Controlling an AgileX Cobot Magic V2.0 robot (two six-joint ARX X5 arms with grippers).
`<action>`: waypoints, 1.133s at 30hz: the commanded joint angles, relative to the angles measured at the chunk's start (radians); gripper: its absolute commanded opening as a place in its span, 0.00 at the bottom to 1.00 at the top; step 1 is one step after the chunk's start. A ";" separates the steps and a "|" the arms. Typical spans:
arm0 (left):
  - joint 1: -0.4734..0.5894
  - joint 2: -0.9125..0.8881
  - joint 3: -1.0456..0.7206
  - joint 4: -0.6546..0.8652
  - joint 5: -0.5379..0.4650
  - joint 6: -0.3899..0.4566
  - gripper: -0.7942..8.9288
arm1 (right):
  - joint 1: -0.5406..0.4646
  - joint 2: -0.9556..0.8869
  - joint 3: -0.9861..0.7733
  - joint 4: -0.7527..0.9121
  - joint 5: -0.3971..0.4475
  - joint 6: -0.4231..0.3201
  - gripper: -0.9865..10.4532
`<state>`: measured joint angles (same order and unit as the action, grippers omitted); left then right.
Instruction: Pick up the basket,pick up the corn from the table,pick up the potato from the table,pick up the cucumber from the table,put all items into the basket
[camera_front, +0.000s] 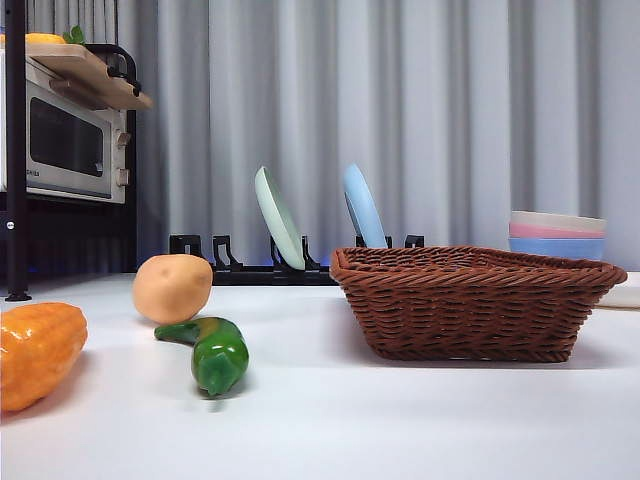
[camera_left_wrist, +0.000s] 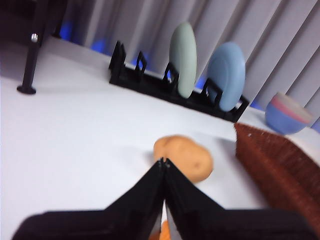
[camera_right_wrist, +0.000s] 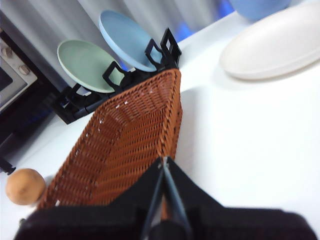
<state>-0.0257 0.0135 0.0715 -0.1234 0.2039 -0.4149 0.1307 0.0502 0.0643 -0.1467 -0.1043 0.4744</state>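
Observation:
The brown wicker basket (camera_front: 475, 300) stands on the white table at the right; it also shows in the right wrist view (camera_right_wrist: 125, 145) and the left wrist view (camera_left_wrist: 282, 170). The tan potato (camera_front: 172, 288) lies left of it, with the dark green cucumber (camera_front: 212, 350) in front and the orange ridged corn (camera_front: 35, 352) at the far left edge. My left gripper (camera_left_wrist: 163, 161) is shut and empty above the table, near the potato (camera_left_wrist: 185, 157). My right gripper (camera_right_wrist: 163, 161) is shut and empty above the table, short of the basket. Neither arm shows in the front view.
A black dish rack (camera_front: 250, 262) holds a green plate (camera_front: 279, 218) and a blue plate (camera_front: 363, 208) behind the basket. Stacked bowls (camera_front: 557, 235) stand at the back right, a white plate (camera_right_wrist: 270, 42) beside them. A toaster oven (camera_front: 65, 135) on a black shelf stands at the left.

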 joint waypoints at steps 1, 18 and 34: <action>0.000 0.020 0.055 -0.003 0.009 0.000 0.07 | 0.000 0.048 0.051 0.011 0.006 -0.035 0.08; -0.001 0.559 0.526 -0.248 0.216 0.278 0.08 | 0.000 0.648 0.523 -0.101 -0.055 -0.274 0.08; -0.001 0.815 0.657 -0.358 0.321 0.310 0.49 | 0.000 1.069 0.786 -0.270 -0.166 -0.373 0.44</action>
<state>-0.0257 0.8284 0.7273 -0.4824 0.5262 -0.1200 0.1307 1.0958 0.8356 -0.4217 -0.2840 0.1177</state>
